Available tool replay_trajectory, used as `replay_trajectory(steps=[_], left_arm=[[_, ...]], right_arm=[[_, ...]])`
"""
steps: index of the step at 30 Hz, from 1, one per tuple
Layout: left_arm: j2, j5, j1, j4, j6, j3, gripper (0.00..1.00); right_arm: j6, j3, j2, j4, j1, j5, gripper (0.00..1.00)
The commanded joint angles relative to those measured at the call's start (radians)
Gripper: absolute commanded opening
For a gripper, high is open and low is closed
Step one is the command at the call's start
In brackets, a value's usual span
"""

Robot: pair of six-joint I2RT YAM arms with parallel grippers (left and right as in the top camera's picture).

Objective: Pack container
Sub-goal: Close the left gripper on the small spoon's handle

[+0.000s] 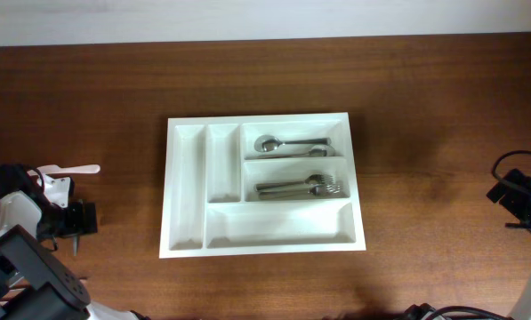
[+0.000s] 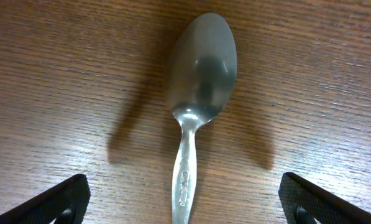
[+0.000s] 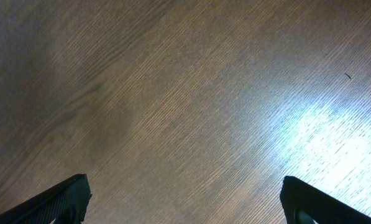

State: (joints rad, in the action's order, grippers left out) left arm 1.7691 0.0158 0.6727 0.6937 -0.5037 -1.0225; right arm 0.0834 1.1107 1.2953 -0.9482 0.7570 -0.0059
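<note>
Left gripper (image 2: 185, 200) agape astride loose grey metal spoon (image 2: 201, 68); right gripper (image 3: 185, 200) agape, empty. White rectangular plastic cutlery tray (image 1: 278, 227) part-filled; spoon seemingly last.

Your left wrist cam cuts spoon (image 2: 201, 68) handle off at btm edge; overhead, cutlery (image 1: 301, 188) in tray (image 1: 183, 251) too small to count.

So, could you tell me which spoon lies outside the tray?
The spoon on the table beside the left gripper; the other spoons lie inside the cutlery tray.

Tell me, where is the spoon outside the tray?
The spoon lies on the table at the overhead view's left side, left of the container, beside the left end effector.
</note>
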Motion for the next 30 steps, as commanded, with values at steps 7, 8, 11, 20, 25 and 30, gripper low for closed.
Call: replay_trajectory(steps=[7,8,11,20,25,30], left_arm=[[0.065,0.006,0.004,-0.013,0.01,0.008,0.99],[0.065,0.006,0.004,-0.015,0.01,0.008,0.99],[0.065,0.006,0.004,-0.027,0.01,0.008,0.99],[0.065,0.006,0.004,-0.059,0.01,0.008,0.67],[0.065,0.006,0.004,-0.058,0.01,0.008,0.4],[0.065,0.006,0.004,-0.058,0.01,0.008,0.21]], right_arm=[[0.01,0.0,0.003,0.003,0.005,-0.006,0.99],[0.01,0.0,0.003,0.003,0.005,-0.006,0.99],[0.01,0.0,0.003,0.003,0.005,-0.006,0.99],[0.01,0.0,0.003,0.003,0.005,-0.006,0.99],[0.01,0.0,0.003,0.003,0.005,-0.006,0.99],[0.01,0.0,0.003,0.003,0.005,-0.006,0.99]])
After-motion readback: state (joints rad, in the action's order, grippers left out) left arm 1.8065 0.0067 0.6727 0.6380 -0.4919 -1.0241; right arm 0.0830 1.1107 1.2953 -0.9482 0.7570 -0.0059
